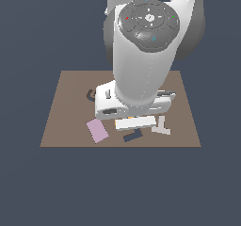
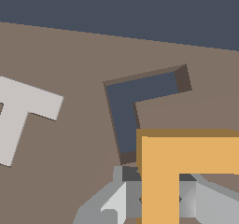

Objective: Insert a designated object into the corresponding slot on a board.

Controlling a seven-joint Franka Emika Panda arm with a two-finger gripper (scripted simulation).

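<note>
Gripping the orange L (image 2: 186,171), the gripper (image 2: 156,202) holds it above the board (image 2: 70,162), just beside the dark L-shaped slot (image 2: 126,106), both corners turned roughly alike.

Arm bent low; pincer (image 2: 158,204) clamped, pointing down.

One board (image 1: 66,126), brown. One arm (image 1: 141,55), one gripper (image 2: 154,204). One L-slot (image 2: 128,106), navy. One orange L (image 2: 186,167). One white T (image 2: 21,111); same T in exterior view (image 1: 161,126). One pink rectangle (image 1: 97,130). One dark G (image 1: 90,95), partly hidden behind arm. Orange hexagon: none countable, arm covers board middle. Small loose shapes visible: one in all.
</note>
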